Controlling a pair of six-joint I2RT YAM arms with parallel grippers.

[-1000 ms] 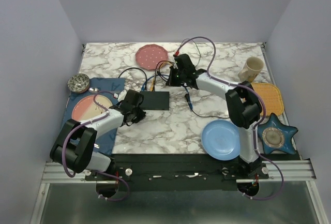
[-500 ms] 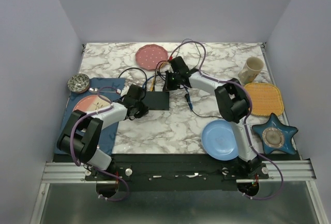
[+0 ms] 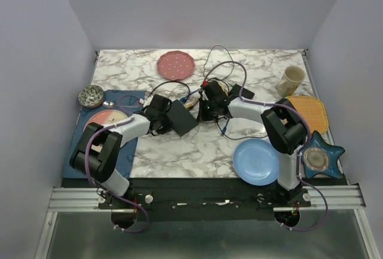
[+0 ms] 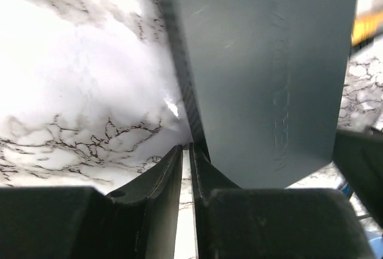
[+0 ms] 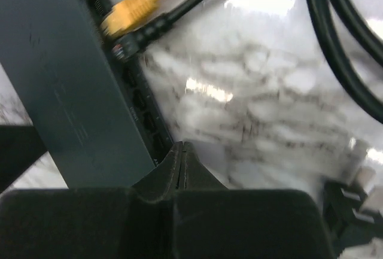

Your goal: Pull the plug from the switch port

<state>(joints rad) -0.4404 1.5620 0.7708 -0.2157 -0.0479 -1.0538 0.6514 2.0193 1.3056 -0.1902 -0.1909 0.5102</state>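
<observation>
The switch point(image 3: 182, 118) is a flat black box lying skewed on the marble, between the two grippers. A yellow plug point(image 5: 125, 15) and a black plug point(image 5: 136, 39) sit in sockets on its port edge. My right gripper point(image 5: 181, 145) is shut and empty, its tips right beside that edge and nearer than both plugs. In the top view it point(image 3: 206, 110) is at the switch's right side. My left gripper point(image 4: 186, 146) is open only by a narrow slit with nothing in it, and one finger rests against the switch point(image 4: 263, 61). Its place in the top view point(image 3: 163, 115) is the switch's left side.
Loose black cables point(image 5: 344, 43) and a blue cable point(image 3: 222, 128) lie by the right gripper. A small black box point(image 3: 239, 90) is behind it. Around stand a pink plate point(image 3: 176, 65), a cup point(image 3: 290, 79), a blue plate point(image 3: 256, 161), an orange mat point(image 3: 308, 112) and a bowl point(image 3: 91, 96).
The switch has turned from square to skewed. My right gripper came nearer, from behind the switch to its right side. My left gripper moved right, up against the switch.
</observation>
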